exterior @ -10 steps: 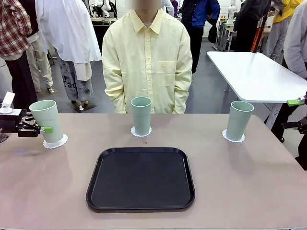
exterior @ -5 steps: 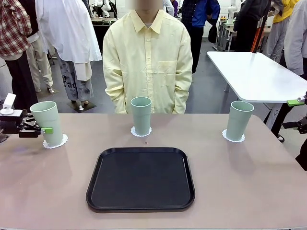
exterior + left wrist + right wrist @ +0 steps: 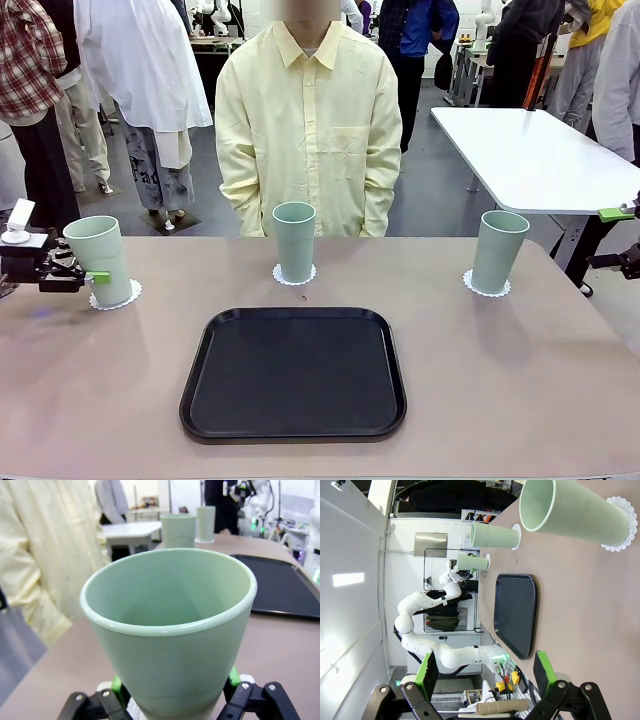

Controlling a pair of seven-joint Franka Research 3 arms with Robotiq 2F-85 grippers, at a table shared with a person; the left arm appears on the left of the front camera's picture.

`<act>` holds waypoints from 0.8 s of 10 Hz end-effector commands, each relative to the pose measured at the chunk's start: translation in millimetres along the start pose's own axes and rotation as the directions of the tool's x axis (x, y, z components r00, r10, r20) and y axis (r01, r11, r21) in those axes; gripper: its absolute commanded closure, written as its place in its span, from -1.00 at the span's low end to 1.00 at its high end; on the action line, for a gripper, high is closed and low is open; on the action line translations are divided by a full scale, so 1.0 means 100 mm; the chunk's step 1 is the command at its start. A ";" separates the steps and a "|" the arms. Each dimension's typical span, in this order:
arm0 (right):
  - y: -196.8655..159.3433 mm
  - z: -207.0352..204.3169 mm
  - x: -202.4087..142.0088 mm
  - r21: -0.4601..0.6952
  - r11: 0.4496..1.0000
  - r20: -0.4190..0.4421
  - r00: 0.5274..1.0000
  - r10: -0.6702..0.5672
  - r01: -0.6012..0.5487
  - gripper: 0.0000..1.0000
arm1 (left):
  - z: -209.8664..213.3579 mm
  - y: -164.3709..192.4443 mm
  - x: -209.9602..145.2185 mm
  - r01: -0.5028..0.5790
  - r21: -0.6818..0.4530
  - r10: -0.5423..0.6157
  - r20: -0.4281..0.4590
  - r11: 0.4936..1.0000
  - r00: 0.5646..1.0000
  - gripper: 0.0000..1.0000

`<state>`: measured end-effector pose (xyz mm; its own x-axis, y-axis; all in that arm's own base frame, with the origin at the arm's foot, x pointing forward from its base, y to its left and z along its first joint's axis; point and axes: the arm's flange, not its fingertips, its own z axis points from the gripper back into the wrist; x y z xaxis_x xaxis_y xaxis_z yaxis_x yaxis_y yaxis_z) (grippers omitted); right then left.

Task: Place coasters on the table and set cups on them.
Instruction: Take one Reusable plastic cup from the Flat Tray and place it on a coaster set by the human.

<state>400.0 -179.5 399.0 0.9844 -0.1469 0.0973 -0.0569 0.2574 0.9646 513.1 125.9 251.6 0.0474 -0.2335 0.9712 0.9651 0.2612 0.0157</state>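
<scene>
Three pale mint cups stand along the far side of the table (image 3: 500, 400). My left gripper (image 3: 84, 276) is shut on the left cup (image 3: 99, 258), whose base sits at its coaster (image 3: 127, 294). In the left wrist view that cup (image 3: 170, 630) rises between the green pads (image 3: 117, 685), which press its sides. The middle cup (image 3: 294, 240) stands on a coaster (image 3: 294, 277), as does the right cup (image 3: 498, 250) on its coaster (image 3: 486, 289). My right gripper (image 3: 612, 238) hangs open off the table's right edge; in its own view it (image 3: 485, 672) holds nothing, well back from the right cup (image 3: 575, 505).
A black tray (image 3: 294, 372) lies in the middle of the table, nearer me than the cups. A person in a pale yellow shirt (image 3: 308, 120) stands at the far edge behind the middle cup. A white table (image 3: 530, 150) stands at the back right.
My left gripper has lowered the left cup a little and brought it more upright onto its coaster. The right gripper, the other cups and the tray have not moved.
</scene>
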 end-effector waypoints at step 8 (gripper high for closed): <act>0.03 0.00 -0.01 -0.002 1.000 0.003 1.000 -0.010 0.010 -1.00 | 0.07 0.02 -0.09 0.062 -0.024 -0.063 -0.035 0.998 0.997 -1.00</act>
<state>400.0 -179.5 399.0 0.9844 -0.1469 0.0973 -0.0569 0.2574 0.9646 513.7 128.3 246.7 0.0300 -0.2538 0.9668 0.9698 0.2417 0.0334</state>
